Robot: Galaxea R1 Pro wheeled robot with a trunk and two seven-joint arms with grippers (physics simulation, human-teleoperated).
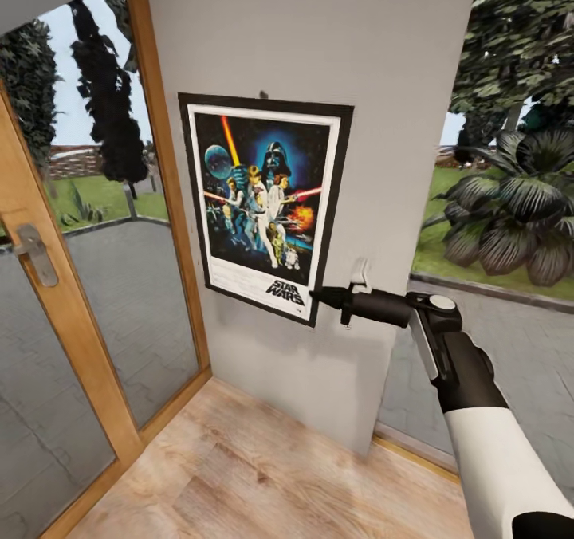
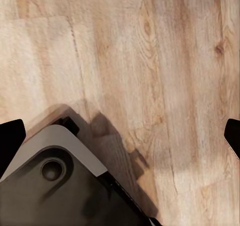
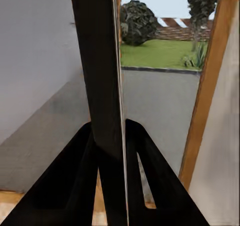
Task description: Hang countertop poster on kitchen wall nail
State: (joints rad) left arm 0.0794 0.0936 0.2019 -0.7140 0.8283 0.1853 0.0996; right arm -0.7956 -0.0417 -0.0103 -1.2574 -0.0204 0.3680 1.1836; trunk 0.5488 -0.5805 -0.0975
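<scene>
Pinching the poster by its lower right corner, the right end effector holds it a little off the grey wall, top edge under the nail, presumably to hook it on.

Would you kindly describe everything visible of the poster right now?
The poster is an upright rectangle with a thin black frame, a white inner border and colourful figures on dark blue above a Star Wars title. It is held a little off the pale grey wall, slightly tilted, its top edge just under a nail. The right hand pinches its lower right corner.
</scene>
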